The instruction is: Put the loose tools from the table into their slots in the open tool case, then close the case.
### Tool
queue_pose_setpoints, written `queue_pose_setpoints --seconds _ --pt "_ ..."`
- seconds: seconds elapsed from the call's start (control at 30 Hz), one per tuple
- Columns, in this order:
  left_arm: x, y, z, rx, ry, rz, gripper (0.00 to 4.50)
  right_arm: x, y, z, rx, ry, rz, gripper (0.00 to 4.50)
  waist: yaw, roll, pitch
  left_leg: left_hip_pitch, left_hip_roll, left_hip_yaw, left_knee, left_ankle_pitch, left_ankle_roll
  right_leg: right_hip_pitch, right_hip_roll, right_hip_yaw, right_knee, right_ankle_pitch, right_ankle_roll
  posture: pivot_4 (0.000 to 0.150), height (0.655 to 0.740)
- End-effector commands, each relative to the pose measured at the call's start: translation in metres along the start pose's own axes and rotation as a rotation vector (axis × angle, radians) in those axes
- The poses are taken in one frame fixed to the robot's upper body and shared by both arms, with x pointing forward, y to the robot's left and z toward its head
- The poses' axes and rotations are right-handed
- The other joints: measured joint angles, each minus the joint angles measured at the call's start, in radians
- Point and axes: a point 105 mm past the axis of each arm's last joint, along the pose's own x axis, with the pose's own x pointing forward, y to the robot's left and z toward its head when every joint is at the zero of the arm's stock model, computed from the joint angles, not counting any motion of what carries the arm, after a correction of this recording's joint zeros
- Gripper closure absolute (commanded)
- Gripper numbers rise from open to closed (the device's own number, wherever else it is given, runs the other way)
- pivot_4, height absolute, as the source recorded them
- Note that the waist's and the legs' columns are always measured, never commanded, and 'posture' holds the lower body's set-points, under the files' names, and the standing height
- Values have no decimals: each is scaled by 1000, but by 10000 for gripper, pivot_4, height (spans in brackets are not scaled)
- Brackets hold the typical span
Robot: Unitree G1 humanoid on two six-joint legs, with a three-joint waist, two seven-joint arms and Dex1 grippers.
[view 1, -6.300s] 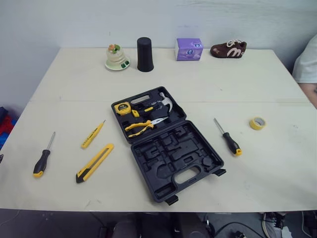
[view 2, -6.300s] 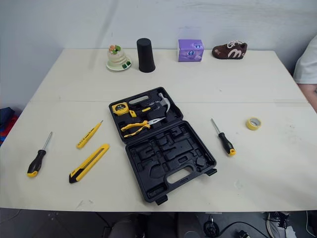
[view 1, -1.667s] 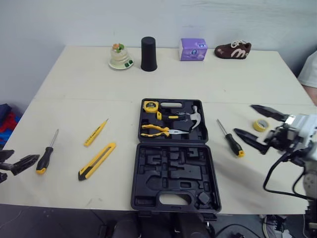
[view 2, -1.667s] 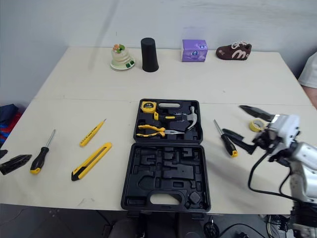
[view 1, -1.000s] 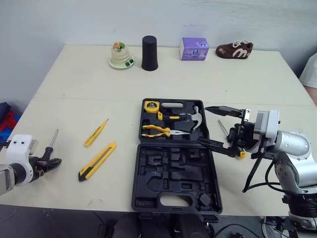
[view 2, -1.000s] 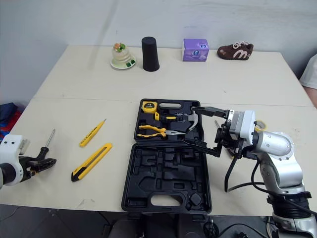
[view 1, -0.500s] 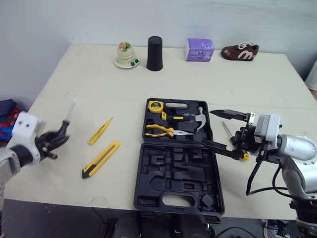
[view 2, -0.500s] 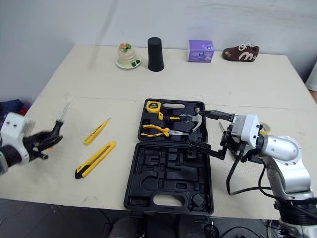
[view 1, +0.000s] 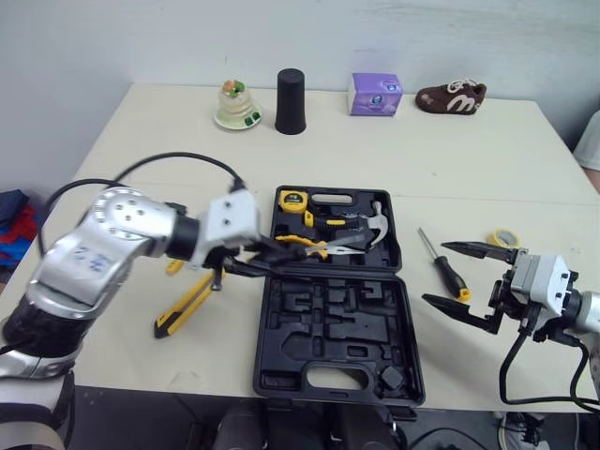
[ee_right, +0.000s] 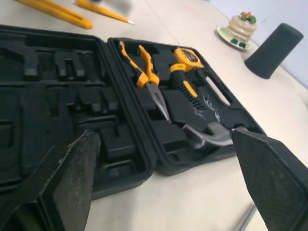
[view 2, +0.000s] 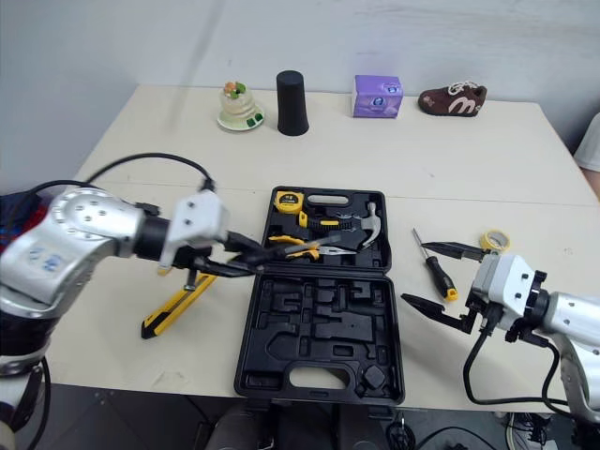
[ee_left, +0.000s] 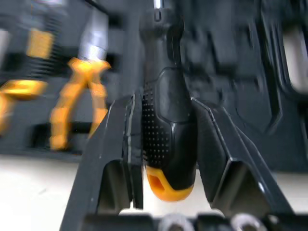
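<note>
Two left gripper [ee_left: 163,103] fingers [ee_left: 113,139] pinch the screwdriver [ee_left: 166,134] handle, plain in the wrist view; head views place it over the tool case [view 1: 328,328]. The right gripper [view 1: 436,274] is spread.

On my feed the left arm [view 1: 117,234] is a rounded silver shell dotted with small dark screw heads, and a thin black cable [view 1: 178,156] arcs off it. It ends in a white wrist block [view 1: 234,220] carrying the left end effector [view 1: 279,259], two long black fingers tapering to points. The right end effector [view 1: 437,274] has the same black fingers, with grainy inner pads [ee_right: 72,168]. Behind it sit a second white block [view 1: 539,279], a silver forearm [view 1: 589,314] and a dangling black lead [view 1: 503,361].
</note>
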Motion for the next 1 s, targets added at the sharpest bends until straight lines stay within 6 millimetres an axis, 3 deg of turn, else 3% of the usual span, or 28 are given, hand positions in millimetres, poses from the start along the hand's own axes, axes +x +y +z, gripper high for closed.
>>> queue_pose_setpoints --seconds 0.03,0.3,0.67,0.87,1.0 --pt "19 4 5 46 89 -12 34287 -7 0 15 -42 -7 -43 0 3 0 0 0 0 0 0 0 0 0 0 1 0 0 0 1500 7400" --pt "48 15 6 37 226 31 34287 -9 11 14 -24 15 -45 0 3 -1 0 0 0 0 2 0 0 0 0 10 1 0 0 1500 7400" --pt "51 12 -2 92 316 2 34287 -10 12 12 -34 26 -59 0 3 -1 0 0 0 0 3 0 1 0 0 11 3 0 0 1500 7400" --pt "54 21 -10 102 343 32 34287 -11 15 10 -30 29 -61 0 3 -1 0 0 0 0 4 0 1 0 0 12 4 0 0 1500 7400" --pt "60 22 -6 113 326 18 34287 -10 15 10 -30 29 -60 0 4 -1 0 2 0 0 6 0 1 1 0 12 5 0 0 1500 7400"
